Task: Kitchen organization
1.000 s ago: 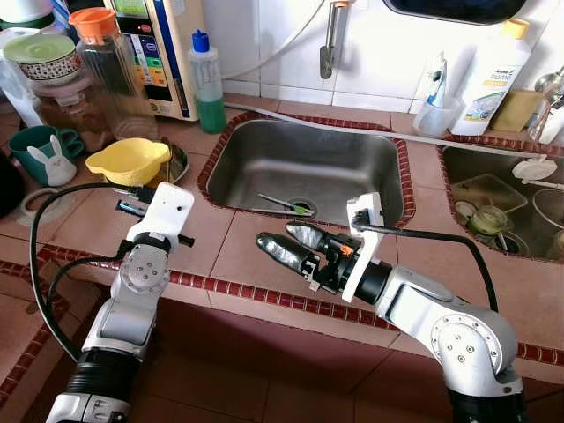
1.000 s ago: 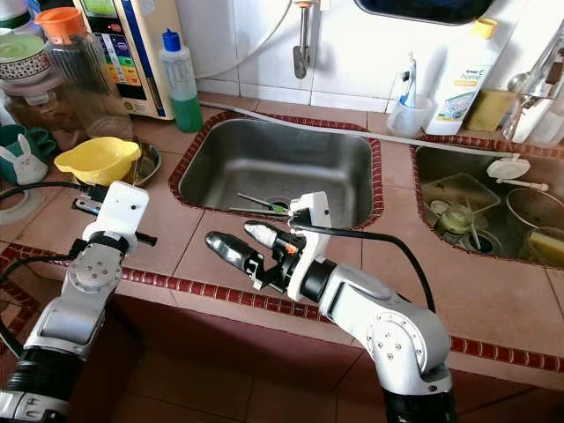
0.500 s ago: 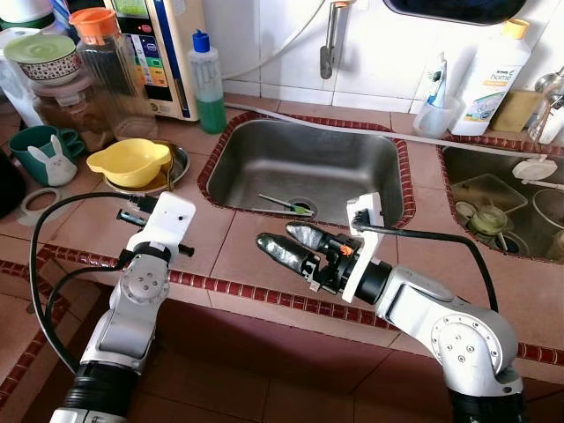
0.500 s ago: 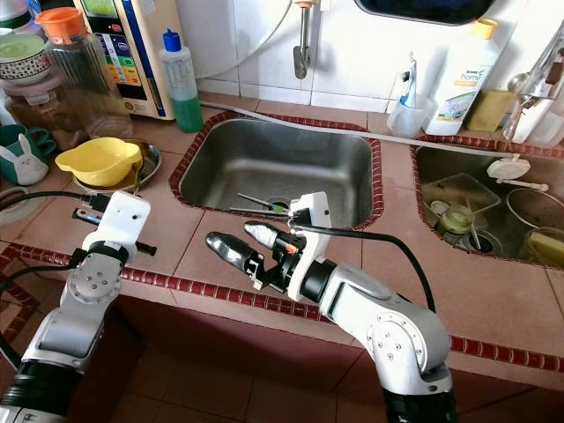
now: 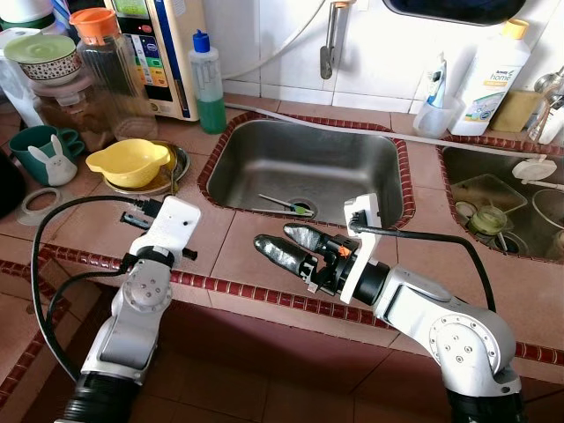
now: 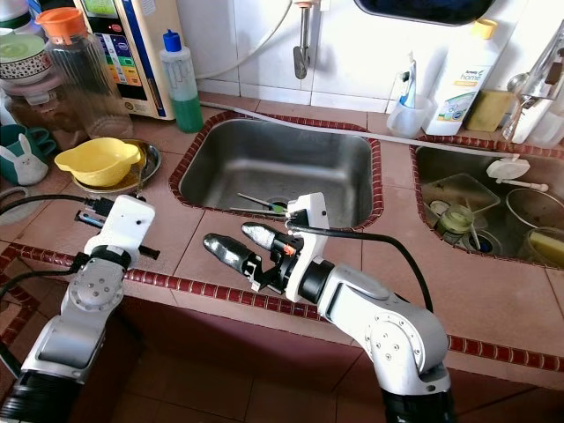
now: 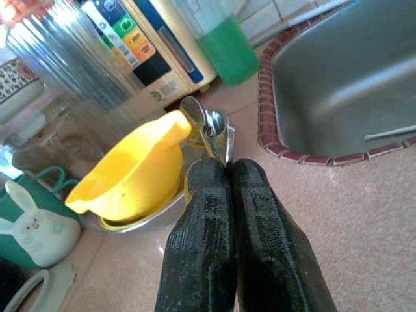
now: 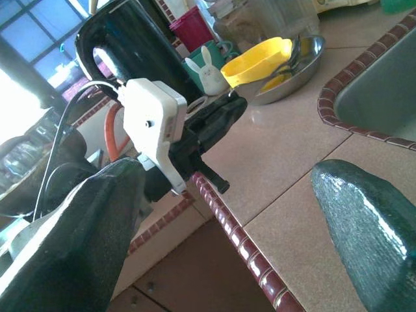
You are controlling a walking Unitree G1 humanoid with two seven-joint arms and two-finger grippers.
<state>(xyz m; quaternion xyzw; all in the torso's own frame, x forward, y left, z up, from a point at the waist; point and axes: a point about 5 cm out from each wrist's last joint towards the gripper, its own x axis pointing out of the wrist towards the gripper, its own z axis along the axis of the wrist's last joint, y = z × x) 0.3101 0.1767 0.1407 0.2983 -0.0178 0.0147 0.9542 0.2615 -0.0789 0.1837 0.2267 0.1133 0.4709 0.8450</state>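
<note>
My left gripper (image 7: pixel 227 166) is shut with a metal utensil's handle between its fingertips. It hovers over the tiled counter, pointing at a yellow bowl (image 5: pixel 128 161) that sits in a steel dish (image 5: pixel 179 159) with a metal utensil (image 7: pixel 207 123). The tips stay apart from the dish. My right gripper (image 5: pixel 275 236) is open and empty above the counter's front strip, just in front of the steel sink (image 5: pixel 264 150), pointing toward the left arm. A green-tipped utensil (image 5: pixel 286 205) lies by the sink drain.
At the back left stand a glass jar with an orange lid (image 5: pixel 110 70), a green soap bottle (image 5: pixel 208 84), a water purifier (image 5: pixel 163 44) and a teal mug with a bunny (image 5: pixel 40 154). A second sink (image 5: pixel 458 172) at the right holds dishes. A white detergent bottle (image 5: pixel 493 75) stands behind it.
My left gripper has drifted slightly to the right and nearer the counter's front edge, still shut. The right gripper has stayed in place, still open.
</note>
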